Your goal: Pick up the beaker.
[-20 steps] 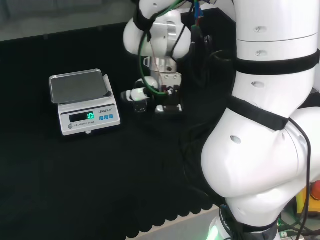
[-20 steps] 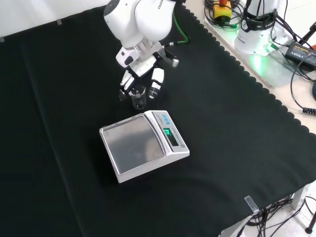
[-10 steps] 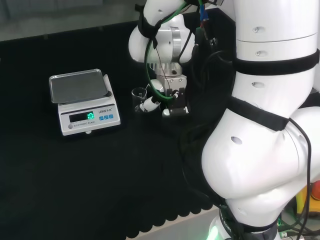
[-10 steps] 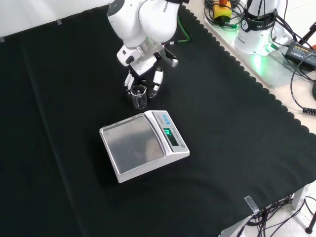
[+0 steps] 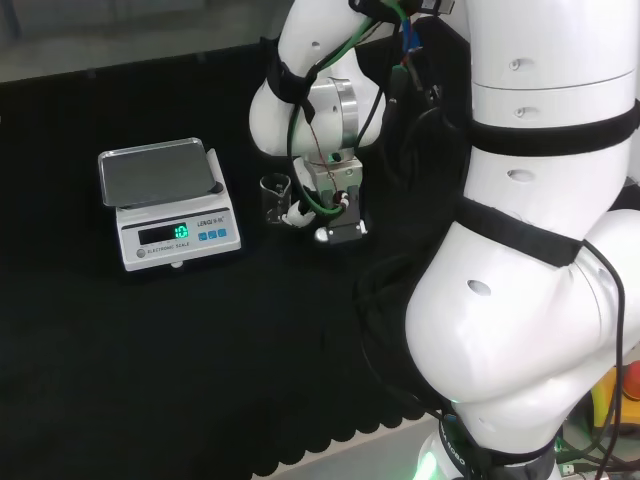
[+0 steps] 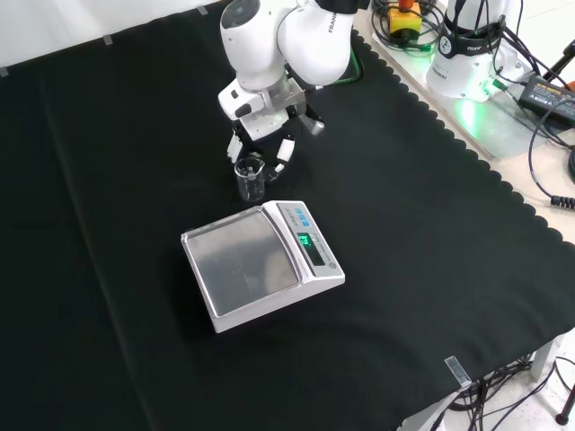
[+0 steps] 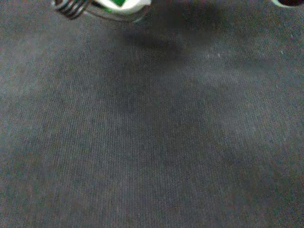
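Observation:
A small clear glass beaker (image 5: pixel 275 199) stands upright on the black cloth, just right of the scale in the head view. In the front view the beaker (image 6: pixel 251 180) sits beyond the scale's far corner. The black and white hand (image 5: pixel 322 205) hangs right of the beaker in the head view, with a white fingertip (image 5: pixel 299 216) close beside the glass. Seen from the front, the hand (image 6: pixel 264 135) hovers just behind the beaker, fingers (image 6: pixel 283 151) pointing down and relaxed on either side of it, holding nothing. I cannot tell whether a finger touches the glass.
A white digital scale (image 5: pixel 166 208) with a steel pan (image 6: pixel 243 261) stands on the cloth beside the beaker. The arm's big white links (image 5: pixel 530 250) rise at the head view's right. Cables and power units (image 6: pixel 485 54) lie past the cloth's scalloped edge.
The hand, earlier open wider about the beaker, has drawn back to the right in the head view and turned. The beaker stays on the cloth.

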You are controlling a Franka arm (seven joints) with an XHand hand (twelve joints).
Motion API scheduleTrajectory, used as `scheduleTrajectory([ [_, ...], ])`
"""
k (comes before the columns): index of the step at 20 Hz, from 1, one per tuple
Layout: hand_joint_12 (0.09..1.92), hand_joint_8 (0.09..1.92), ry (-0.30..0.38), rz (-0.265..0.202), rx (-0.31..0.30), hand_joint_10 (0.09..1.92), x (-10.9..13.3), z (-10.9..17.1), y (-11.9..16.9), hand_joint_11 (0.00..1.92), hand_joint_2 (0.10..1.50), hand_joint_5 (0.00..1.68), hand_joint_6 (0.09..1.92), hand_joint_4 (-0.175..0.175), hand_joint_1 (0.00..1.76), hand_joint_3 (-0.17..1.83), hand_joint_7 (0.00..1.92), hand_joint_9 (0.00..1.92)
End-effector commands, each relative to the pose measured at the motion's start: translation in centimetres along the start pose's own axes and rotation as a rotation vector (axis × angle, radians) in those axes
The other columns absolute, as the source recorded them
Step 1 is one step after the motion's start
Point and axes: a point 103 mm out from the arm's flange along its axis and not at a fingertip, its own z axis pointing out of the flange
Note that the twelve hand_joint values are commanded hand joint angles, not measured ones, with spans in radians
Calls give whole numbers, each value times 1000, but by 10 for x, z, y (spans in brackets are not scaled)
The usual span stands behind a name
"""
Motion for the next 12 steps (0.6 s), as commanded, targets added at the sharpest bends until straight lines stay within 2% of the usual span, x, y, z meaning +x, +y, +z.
scheduleTrajectory([
  [1, 1200, 1011, 33, -66, 152, 714, -7, 1, -3, 946, 701, 424, 889, -109, 764, 529, 435, 917],
  [4, 1371, 954, 29, -78, 163, 826, -11, -2, -2, 616, 678, 262, 727, -99, 689, 524, 185, 515],
  [6, 1416, 928, 25, -81, 170, 890, -9, -4, 0, 476, 672, 222, 596, -98, 657, 496, 83, 335],
  [10, 1449, 898, 24, -77, 179, 954, -10, -5, 2, 321, 677, 222, 401, -96, 621, 424, 7, 167],
  [11, 1451, 888, -12, -67, 183, 958, 29, -9, 8, 308, 683, 233, 361, -95, 616, 406, 3, 153],
  [12, 1453, 881, -20, -63, 185, 958, 42, -10, 10, 299, 686, 241, 335, -95, 613, 394, 1, 143],
])
